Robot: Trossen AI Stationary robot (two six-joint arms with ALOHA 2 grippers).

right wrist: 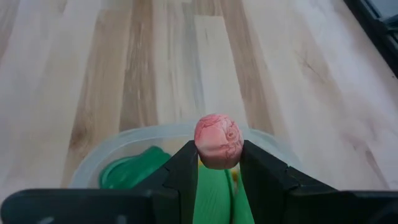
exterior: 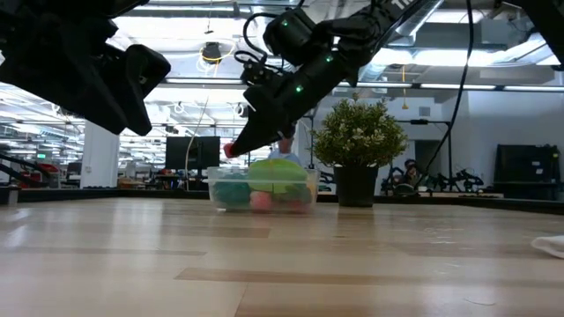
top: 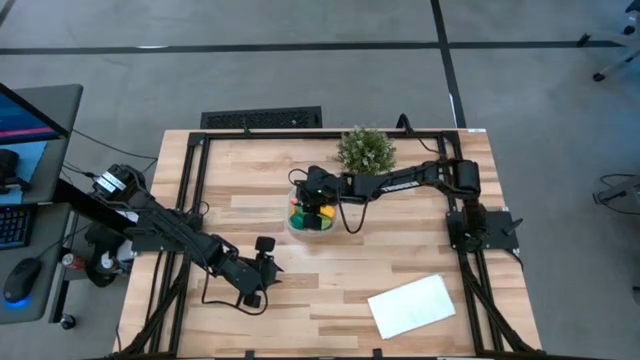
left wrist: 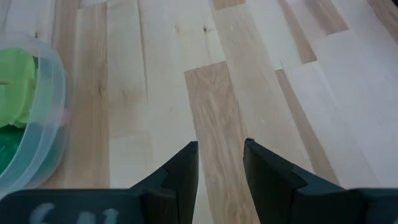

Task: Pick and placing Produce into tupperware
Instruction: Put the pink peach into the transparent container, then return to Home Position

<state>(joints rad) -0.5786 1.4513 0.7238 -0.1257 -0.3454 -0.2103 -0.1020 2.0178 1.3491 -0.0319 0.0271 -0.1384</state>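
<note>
The tupperware (top: 312, 218), a clear roundish container, stands mid-table with several pieces of produce inside: green, yellow and pink ones (exterior: 264, 187). My right gripper (right wrist: 217, 163) hovers just above the container's far-left rim, slanting down, shut on a small pinkish-red berry (right wrist: 217, 140). In the low view the berry (exterior: 230, 151) hangs a little above the rim. My left gripper (left wrist: 221, 163) is open over bare wood near the table's front, left of the container (left wrist: 31, 124), with nothing between its fingers. My right gripper pinches the berry's two sides (right wrist: 200, 144) between its fingertips, at their free ends. The fingers slant down from the table's right side. The berry is lifted clear, above the tupperware's rim (right wrist: 161, 132).
A bushy potted plant (top: 366, 150) stands just behind the container, close to my right arm. A flat white sheet (top: 412, 305) lies at the front right. Bare wood stretches around my left gripper (top: 266, 258). The table frame's black rails run along the edges.
</note>
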